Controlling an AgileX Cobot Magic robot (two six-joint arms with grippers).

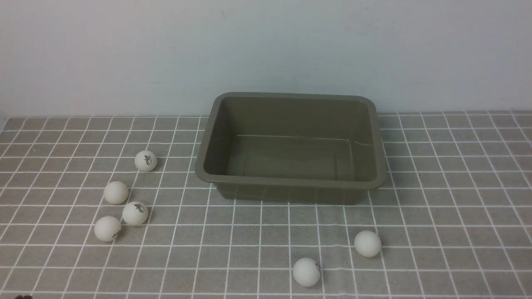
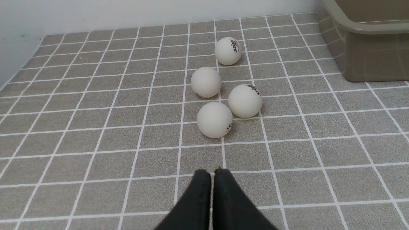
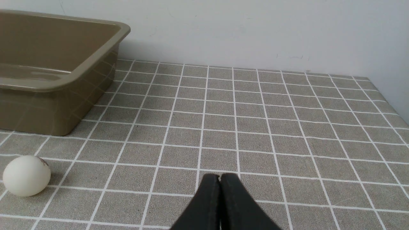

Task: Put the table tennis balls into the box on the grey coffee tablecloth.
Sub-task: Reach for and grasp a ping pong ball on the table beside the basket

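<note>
The box [image 1: 291, 194] stands on the grey coffee tablecloth [image 1: 457, 207], close to the wall [image 1: 124, 50] at the cloth's 12 o'clock edge. All six table tennis balls [image 1: 135, 213] lie on the cloth outside it. Four sit in a loose cluster between 8 and 9 o'clock from the box, and two lie apart from each other between 5 and 6 o'clock. The left gripper [image 2: 212, 172] hangs low over the cloth, its jaws pressed together on nothing, with the cluster ahead of it. The right gripper [image 3: 219, 176] is likewise closed and empty, and one ball [image 3: 26, 175] lies near it on the box's side.
</note>
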